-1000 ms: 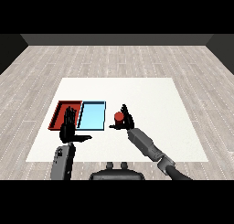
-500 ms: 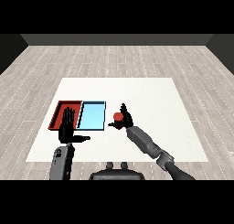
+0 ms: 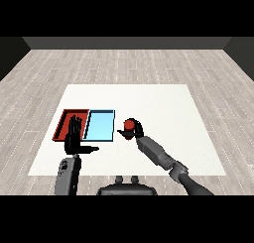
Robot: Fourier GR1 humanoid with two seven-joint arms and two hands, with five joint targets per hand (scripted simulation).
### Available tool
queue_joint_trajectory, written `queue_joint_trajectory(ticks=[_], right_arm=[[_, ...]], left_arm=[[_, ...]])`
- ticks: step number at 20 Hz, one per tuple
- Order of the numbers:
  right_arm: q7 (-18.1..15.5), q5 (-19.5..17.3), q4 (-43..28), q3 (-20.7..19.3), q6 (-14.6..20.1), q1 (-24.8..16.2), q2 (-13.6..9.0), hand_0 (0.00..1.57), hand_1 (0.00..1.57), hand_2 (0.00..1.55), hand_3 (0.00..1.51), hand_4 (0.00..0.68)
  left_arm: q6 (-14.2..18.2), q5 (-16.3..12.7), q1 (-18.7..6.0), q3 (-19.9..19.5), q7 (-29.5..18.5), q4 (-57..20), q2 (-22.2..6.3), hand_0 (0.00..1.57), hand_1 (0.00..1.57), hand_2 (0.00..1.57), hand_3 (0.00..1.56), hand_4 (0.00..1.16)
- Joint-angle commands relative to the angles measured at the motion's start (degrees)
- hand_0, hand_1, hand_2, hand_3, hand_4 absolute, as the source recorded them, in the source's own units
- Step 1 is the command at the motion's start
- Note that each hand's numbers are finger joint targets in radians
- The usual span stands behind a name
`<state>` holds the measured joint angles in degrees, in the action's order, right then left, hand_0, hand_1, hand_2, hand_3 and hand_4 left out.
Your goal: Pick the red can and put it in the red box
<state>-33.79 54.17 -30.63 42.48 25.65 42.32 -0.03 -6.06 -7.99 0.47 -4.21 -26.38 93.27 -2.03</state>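
- Nearest the viewer, two grey forearms come in from the lower corners over a flat white table (image 3: 163, 100) that stands on a pale wood-plank floor (image 3: 124, 63).
- The black left hand (image 3: 74, 142) is raised at the near left, its fingers straight and pointing away and its thumb stuck out to the right. It holds nothing.
- Its fingertips reach over the inside of the shallow red tray (image 3: 65, 119), toward its far side.
- The black right hand (image 3: 133, 133) reaches toward the middle of the table with its fingers curled round the small red can (image 3: 129, 124), holding it.
- The can is just right of the trays, outside both, and whether it touches the table cannot be told.
- A little farther back, the shallow light blue tray (image 3: 100, 126) lies touching the right side of the red tray, between it and the can.
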Motion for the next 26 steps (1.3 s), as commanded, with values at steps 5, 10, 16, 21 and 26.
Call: queue_joint_trajectory(ticks=[5,10,16,21,26], right_arm=[[5.93,-2.40,0.55,0.37,2.76,2.95,0.02,1.53,1.53,1.47,1.42,0.548],[1.58,0.83,2.19,3.82,3.74,2.48,0.02,1.55,1.55,1.47,1.41,0.558],[-0.05,-3.45,-1.21,-0.94,5.41,4.20,0.02,1.54,1.54,1.47,1.39,0.581],[2.02,-7.76,-9.33,-2.88,11.17,3.39,0.02,1.54,1.54,1.46,1.38,0.582],[6.26,-12.80,-22.04,-3.21,12.37,-2.03,-6.14,1.52,1.52,1.46,1.38,0.608]], left_arm=[[0.82,0.03,-0.83,1.35,2.77,0.78,0.25,0.00,0.00,0.00,0.00,0.00],[0.26,-0.58,0.37,0.55,0.42,1.03,0.20,0.00,0.00,0.00,0.00,0.00],[-0.21,-1.06,0.11,0.30,1.29,1.72,-0.42,0.00,0.00,0.00,0.00,0.00],[1.46,0.73,-2.79,1.45,1.95,-0.94,0.62,0.00,0.00,0.00,0.00,0.00],[0.63,1.81,-1.88,1.30,0.17,-2.50,-0.22,0.00,0.00,0.00,0.00,0.00]])
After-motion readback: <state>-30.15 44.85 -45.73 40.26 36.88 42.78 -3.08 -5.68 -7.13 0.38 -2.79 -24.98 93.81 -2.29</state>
